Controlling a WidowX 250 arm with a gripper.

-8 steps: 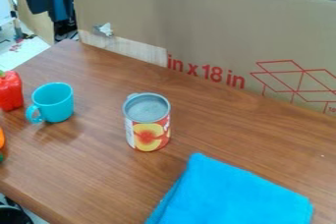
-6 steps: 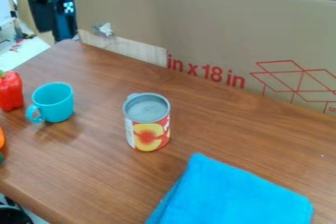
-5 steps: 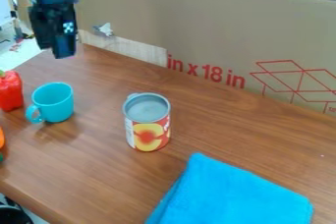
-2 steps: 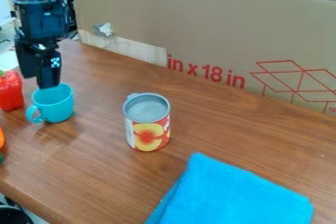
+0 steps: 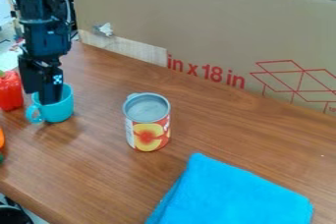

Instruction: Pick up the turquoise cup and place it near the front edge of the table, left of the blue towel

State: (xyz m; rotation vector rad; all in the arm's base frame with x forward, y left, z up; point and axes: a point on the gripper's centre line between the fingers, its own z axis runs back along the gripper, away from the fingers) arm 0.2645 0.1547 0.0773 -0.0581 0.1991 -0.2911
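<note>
The black gripper point(image 5: 40, 97) hangs down at the upper left, its fingers apart over the turquoise cup point(image 5: 58, 112). One finger dips inside the cup's mouth; the other is at the cup's far left side, by the rim. Whether either touches the cup I cannot tell. The cup stands upright, with its handle towards the lower left. Just left of it is a red bell pepper point(image 5: 10, 91) with a green stem, partly cut off by the view's edge.
A can point(image 5: 148, 127) with a peach label stands right of the cup. A folded blue cloth point(image 5: 233, 193) lies at the lower right. A cardboard panel point(image 5: 210, 31) borders the table's back. Part of an orange object point(image 5: 1, 138) shows at the left edge.
From the upper left background, the gripper has come forward and down to the cup, with one finger now inside its mouth. Cup, can, pepper and cloth have stayed in place.
</note>
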